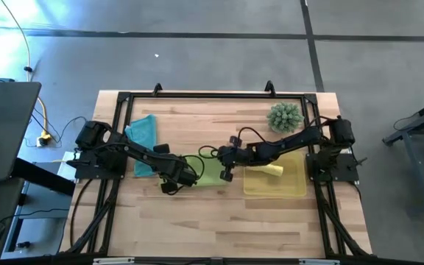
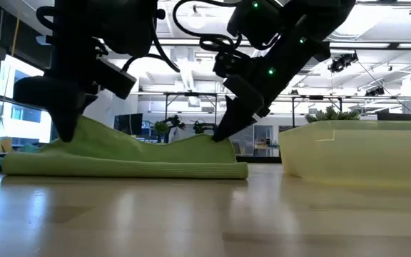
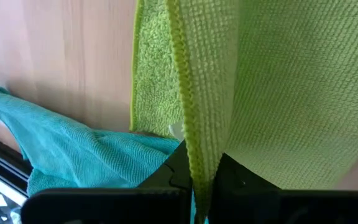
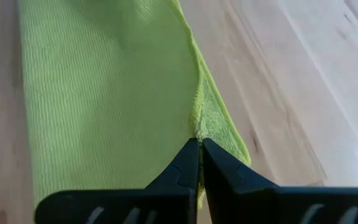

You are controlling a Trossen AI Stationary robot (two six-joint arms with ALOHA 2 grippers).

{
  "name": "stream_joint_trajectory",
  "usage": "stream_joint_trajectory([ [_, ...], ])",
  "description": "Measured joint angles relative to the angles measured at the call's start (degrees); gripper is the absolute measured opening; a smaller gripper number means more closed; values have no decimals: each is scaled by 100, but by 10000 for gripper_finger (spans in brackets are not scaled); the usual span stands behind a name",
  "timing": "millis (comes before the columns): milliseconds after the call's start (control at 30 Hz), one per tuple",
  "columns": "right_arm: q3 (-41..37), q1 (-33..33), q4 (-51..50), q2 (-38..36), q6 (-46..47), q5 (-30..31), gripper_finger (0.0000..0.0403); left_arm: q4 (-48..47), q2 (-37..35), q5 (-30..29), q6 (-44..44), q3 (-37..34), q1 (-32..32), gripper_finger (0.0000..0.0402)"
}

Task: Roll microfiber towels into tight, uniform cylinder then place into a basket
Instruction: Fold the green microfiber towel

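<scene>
A lime green microfiber towel lies folded in a long strip on the table's middle. My left gripper is shut on its left end and my right gripper is shut on its right end. In the low view the towel rises at both held spots and dips between them, its lower layer flat on the wood. A teal towel lies crumpled at the far left. The yellow basket stands on the right with a rolled yellow towel inside. My left gripper pinches the green towel's stitched hem between its two fingers, coming steeply from above. More than one layer seems to be caught there. The held edge stands up as a ridge while the rest lies on the table. My right gripper pinches the upper layer's edge at the towel's right end between its two fingers. The fingers slant down from the table's right. The pinched spot is raised a little, and the layer beneath stays on the table.
A spiky green ball-shaped plant stands at the far right, behind the basket. The basket's wall is close to the right of the towel. Bare wood stretches along the table's near side.
</scene>
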Motion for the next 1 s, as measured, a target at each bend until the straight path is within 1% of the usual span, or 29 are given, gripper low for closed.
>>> stream_joint_trajectory([
  [167,-2,-103,21,73,-2,-107,0,-1,0,-66,-134,0,0,12],
  [267,-5,-159,161,272,-2,-252,0,-14,0,-70,-260,0,-4,12],
  [533,-7,-185,283,434,-287,-88,0,-42,0,-74,-452,0,-9,12],
  [633,-7,-211,274,433,-430,-88,7,-39,0,-74,-487,0,-9,12],
  [700,-7,-218,277,433,-610,-106,23,-39,0,-72,-567,0,-9,12],
  [800,-7,-220,278,433,-895,-93,65,-39,0,-72,-603,0,-9,12],
  [933,-7,-220,234,305,-1050,446,127,-34,-2,-72,-603,0,-9,12],
  [1000,-7,-218,194,180,-1003,498,147,-20,-2,-74,-611,0,-9,12],
])
